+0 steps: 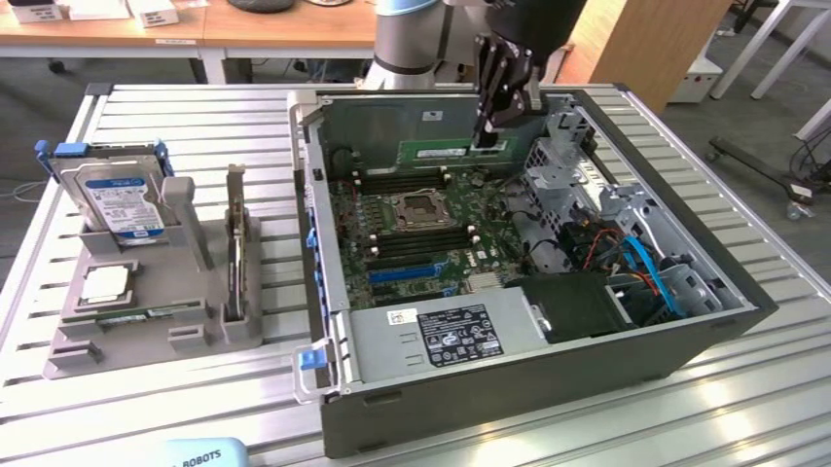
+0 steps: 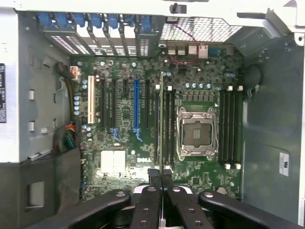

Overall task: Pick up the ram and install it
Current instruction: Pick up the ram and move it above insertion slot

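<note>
**RAM MODULE HELD OVER THE SLOT BANK, NOT SEATED**

**Gripper state.** The gripper [image 1: 489, 136] is above the open computer case [image 1: 649, 360]. In the wrist view the gripper [image 2: 161, 175] has both fingers [image 2: 153, 177] drawn together, clamped on the ram [image 2: 161, 119]. The module is seen edge-on as a thin line running straight out from between the fingertips.

**Location of the ram.** In the exterior view the ram [image 1: 442, 151] is a green strip with a pale label. It hangs at the fingertips and extends toward the exterior view's left. It is raised clear of the motherboard [image 1: 389, 229] and shows against the far wall of the case.

**Governing relation.** The long axis of the ram runs parallel to the memory slots [image 2: 169, 124] that flank the processor socket [image 2: 194, 131].

- In the wrist view the edge of the module falls along the bank of slots on the side of the socket nearer the expansion slots.
- Which slot of that bank it lines up with cannot be told.
- The second bank of slots [image 2: 229, 126] lies on the far side of the socket, well apart from the module.

**Work status.** Pick-up appears complete, since the module is in the grip and off its holder. Judging from the gap visible in the exterior view, insertion has not been made: the lower edge of the module is apart from the slots [image 1: 389, 182].
</note>
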You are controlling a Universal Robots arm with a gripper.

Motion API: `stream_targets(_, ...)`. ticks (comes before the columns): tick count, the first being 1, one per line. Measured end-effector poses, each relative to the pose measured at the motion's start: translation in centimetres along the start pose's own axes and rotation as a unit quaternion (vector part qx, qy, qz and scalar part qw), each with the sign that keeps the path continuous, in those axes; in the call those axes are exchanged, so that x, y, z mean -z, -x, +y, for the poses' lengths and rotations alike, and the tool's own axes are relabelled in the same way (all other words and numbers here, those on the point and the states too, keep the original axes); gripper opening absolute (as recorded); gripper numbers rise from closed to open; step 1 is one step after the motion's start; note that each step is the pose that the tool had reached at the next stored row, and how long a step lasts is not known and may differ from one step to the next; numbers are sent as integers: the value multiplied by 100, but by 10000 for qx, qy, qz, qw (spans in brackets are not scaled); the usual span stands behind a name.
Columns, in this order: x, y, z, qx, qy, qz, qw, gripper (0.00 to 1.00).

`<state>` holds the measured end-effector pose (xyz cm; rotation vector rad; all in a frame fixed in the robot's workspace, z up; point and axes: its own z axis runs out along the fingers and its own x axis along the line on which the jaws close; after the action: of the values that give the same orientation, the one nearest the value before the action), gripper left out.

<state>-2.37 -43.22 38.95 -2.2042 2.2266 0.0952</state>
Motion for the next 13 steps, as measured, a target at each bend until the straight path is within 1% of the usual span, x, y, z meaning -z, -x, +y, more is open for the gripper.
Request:
stream_targets(6, -19, 64, 0, 2, -1, -49, 10000, 12)
stream_targets(13, -33, 70, -1, 2, -1, -54, 10000, 12)
